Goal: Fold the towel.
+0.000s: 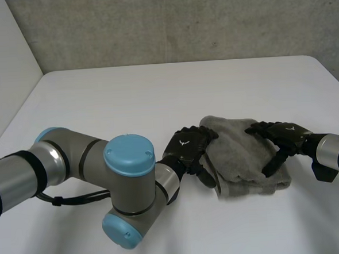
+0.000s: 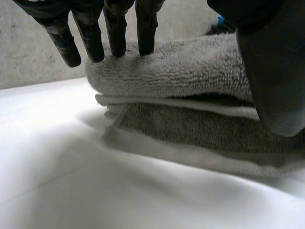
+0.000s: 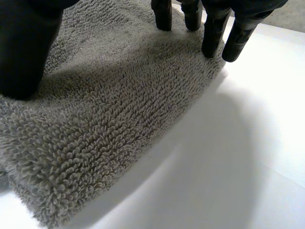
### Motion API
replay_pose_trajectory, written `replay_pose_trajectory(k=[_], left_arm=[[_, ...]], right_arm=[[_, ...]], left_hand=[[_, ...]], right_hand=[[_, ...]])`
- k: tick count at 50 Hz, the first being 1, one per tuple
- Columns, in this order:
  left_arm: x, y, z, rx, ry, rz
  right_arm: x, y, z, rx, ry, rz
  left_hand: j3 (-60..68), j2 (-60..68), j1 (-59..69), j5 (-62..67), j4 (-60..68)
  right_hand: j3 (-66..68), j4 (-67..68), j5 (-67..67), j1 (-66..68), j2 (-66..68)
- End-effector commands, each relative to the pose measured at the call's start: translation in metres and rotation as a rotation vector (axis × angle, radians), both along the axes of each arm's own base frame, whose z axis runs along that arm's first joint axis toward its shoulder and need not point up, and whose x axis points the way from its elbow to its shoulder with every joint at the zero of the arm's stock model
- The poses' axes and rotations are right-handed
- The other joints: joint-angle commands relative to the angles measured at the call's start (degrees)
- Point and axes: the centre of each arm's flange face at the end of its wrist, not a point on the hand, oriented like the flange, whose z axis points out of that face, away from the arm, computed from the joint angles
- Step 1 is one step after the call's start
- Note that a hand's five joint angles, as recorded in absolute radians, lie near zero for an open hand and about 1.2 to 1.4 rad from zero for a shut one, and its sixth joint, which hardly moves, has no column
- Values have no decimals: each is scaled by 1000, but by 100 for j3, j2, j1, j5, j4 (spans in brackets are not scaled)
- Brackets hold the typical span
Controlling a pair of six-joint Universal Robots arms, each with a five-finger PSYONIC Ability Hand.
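Observation:
A grey towel (image 1: 243, 157) lies folded into a small thick stack on the white table (image 1: 156, 93), a little right of the middle near the front. My left hand (image 1: 189, 150) rests at the stack's left edge, open. In the left wrist view its straight fingers (image 2: 116, 28) touch the top layer of the towel (image 2: 190, 71), with the thumb apart beside the fold. My right hand (image 1: 280, 137) lies on the towel's right edge, open. Its fingers (image 3: 212, 33) press the towel (image 3: 119, 105) near its far edge, and the thumb rests on the pile.
The left arm's grey elbow with light-blue caps (image 1: 128, 158) stands over the table's front left. A grey wall (image 1: 180, 22) runs behind the table's far edge. Bare tabletop lies behind and to the left of the towel.

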Motion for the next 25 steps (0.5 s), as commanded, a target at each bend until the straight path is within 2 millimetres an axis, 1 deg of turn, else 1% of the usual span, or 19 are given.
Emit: replay_pose_trajectory(k=[1, 8, 16, 18, 19, 20, 21, 22, 24, 25], left_arm=[[2, -1, -4, 4, -11, 8], [3, -1, -1, -6, -11, 9], [11, 2, -9, -18, -66, 3], [13, 3, -6, -29, -78, 5], [13, 3, -6, -29, -78, 5], [13, 3, 0, -37, -72, 7], [16, 0, 11, -55, -57, 19], [16, 0, 11, -55, -57, 20], [22, -4, 41, -105, -17, 60], [22, -4, 41, -105, -16, 60]], right_arm=[[3, 1, 2, 1, -9, 1], [2, 4, 3, 5, -11, -4], [0, 8, 4, 16, -4, -17], [0, 8, 10, 2, 2, -24], [0, 8, 10, 2, 2, -24], [0, 10, 20, -19, 0, -24], [0, 11, 34, -47, -3, -25], [0, 11, 34, -47, -3, -25], [-1, 14, 58, -97, -15, -41], [-1, 14, 59, -98, -15, -41]], left_hand=[[-220, -345, -563, -296, -269], [-220, -345, -563, -296, -269], [-220, -345, -563, -296, -269], [-220, -345, -563, -296, -269], [-220, -345, -563, -296, -269], [-220, -345, -563, -296, -269], [-220, -345, -563, -296, -269], [-220, -345, -563, -296, -269], [-220, -345, -563, -296, -269], [-220, -345, -563, -296, -269]], right_hand=[[81, 165, -357, -584, -494], [81, 165, -357, -584, -494], [81, 165, -357, -584, -494], [81, 165, -357, -584, -494], [81, 165, -357, -584, -494], [81, 165, -357, -584, -494], [81, 165, -357, -584, -494], [81, 165, -357, -584, -494], [81, 165, -357, -584, -494], [81, 165, -357, -584, -494]])
